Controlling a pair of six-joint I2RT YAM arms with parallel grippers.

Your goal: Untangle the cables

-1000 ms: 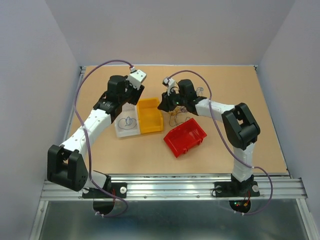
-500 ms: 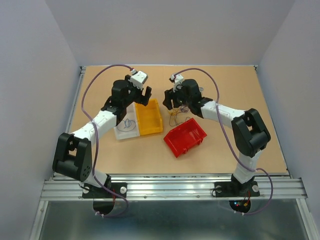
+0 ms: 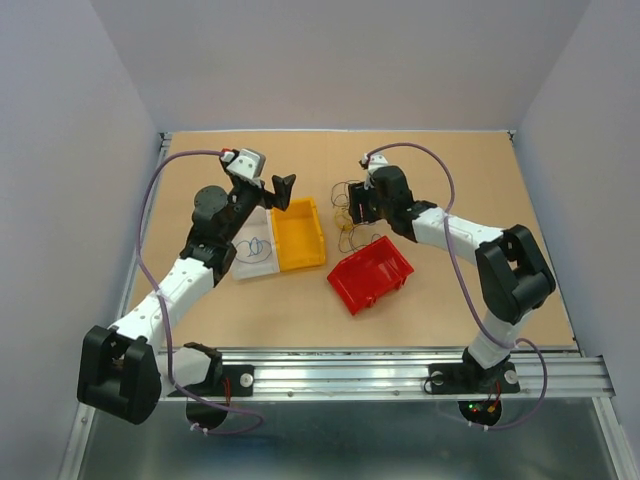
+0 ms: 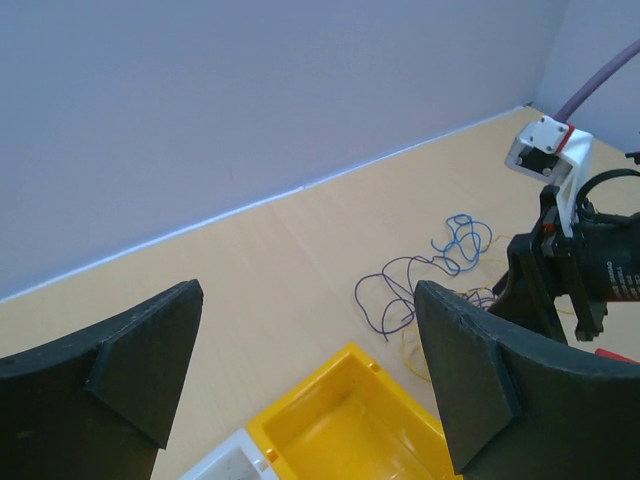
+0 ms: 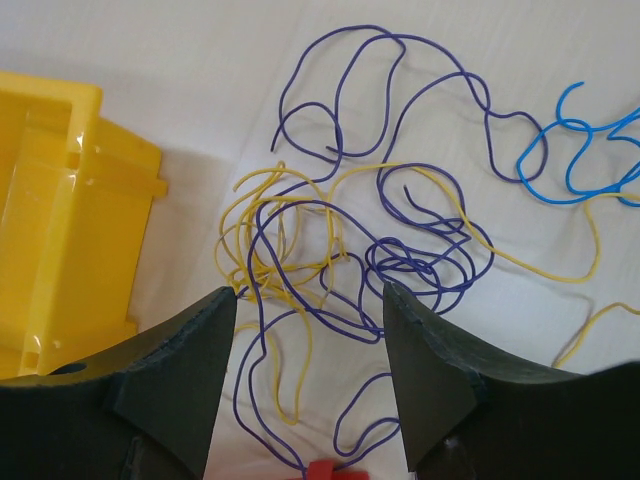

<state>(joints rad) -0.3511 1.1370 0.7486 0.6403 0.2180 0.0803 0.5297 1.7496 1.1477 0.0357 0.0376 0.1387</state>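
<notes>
Red bin: sitting tilted on the tabletop, nearest the arm bases, just on the near side of the tangle.
White bin: lying left of centre, touching the yellow bin; a thin dark strand is resting coiled inside it.
Yellow bin: standing between the white bin and the tangle; the left wrist view is showing nothing lying in the part of it that is in frame.
Right pincer: hanging over the tangle with its fingers parted; strands are showing in the gap, none of them clamped.
Cables: lying loose on the tabletop right of the yellow bin, purple and yellow strands looping through each other, a light-blue strand trailing off at the far side.
Left pincer: hovering above the yellow bin's far end, fingers spread wide and gripping nothing.
</notes>
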